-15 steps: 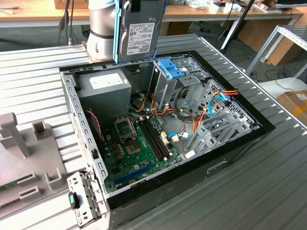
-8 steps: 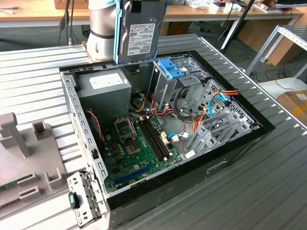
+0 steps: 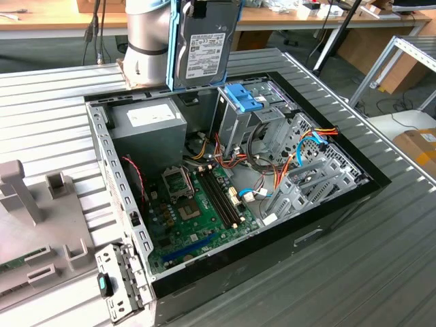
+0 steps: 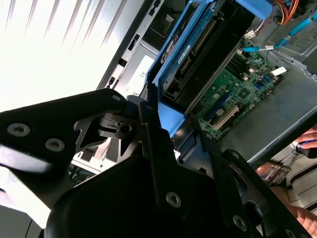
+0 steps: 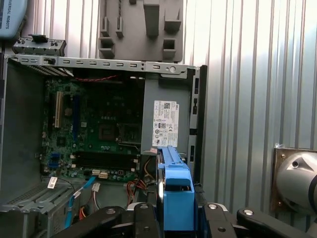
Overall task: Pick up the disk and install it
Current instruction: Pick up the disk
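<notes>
The disk [image 3: 204, 44], a grey drive with a white label and a blue rail along its edge, hangs upright above the back of the open computer case [image 3: 225, 255]. It is beside the arm's grey body [image 3: 146, 41] and just above the tall drive cage with a blue latch [image 3: 242, 95]. In both wrist views my gripper [image 4: 171, 124] [image 5: 177, 210] is shut on the disk [image 4: 198, 54], its black fingers [image 4: 148, 116] pressing the blue carrier [image 5: 176, 193] from either side. Below it lie the motherboard [image 5: 99, 129] and the power-supply box [image 5: 166, 121].
Coloured cables [image 3: 272, 177] and metal brackets crowd the case's right side in the exterior view. A grey fixture [image 3: 27, 204] and a loose metal bracket [image 3: 119, 279] sit on the ribbed table at that view's left. A person's hand [image 4: 307, 144] rests beyond the case.
</notes>
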Controlling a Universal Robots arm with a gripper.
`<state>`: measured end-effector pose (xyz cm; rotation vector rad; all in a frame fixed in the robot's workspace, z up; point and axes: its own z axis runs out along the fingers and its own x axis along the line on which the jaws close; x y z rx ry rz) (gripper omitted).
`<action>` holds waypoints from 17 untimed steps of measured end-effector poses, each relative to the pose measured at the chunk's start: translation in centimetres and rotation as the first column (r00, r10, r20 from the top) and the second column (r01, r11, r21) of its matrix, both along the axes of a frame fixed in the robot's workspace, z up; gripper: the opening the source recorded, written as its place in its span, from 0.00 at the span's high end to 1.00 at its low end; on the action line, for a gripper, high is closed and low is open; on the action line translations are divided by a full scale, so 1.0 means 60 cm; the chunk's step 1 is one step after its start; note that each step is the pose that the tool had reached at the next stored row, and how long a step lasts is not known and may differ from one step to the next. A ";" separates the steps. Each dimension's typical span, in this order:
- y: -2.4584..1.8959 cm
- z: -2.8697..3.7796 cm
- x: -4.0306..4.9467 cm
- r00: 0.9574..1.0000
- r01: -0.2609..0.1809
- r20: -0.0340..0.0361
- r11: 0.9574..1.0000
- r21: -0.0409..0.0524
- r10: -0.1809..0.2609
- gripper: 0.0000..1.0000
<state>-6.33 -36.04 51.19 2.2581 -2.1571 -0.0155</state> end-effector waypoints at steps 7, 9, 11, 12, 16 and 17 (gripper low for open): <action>-0.0034 0.000 0.000 1.000 0.000 0.000 1.000 0.000 0.000 0.63; -0.0040 0.000 0.000 1.000 0.000 0.000 1.000 0.000 0.000 0.63; -0.0042 0.000 0.000 1.000 0.000 0.000 1.000 0.000 0.000 0.63; -0.0052 0.000 0.000 1.000 0.000 0.000 1.000 0.000 0.000 0.63; -0.0107 0.000 0.000 1.000 0.000 0.000 1.000 0.000 0.000 0.63; -0.0121 0.000 0.000 1.000 0.000 0.000 1.000 0.000 0.000 0.63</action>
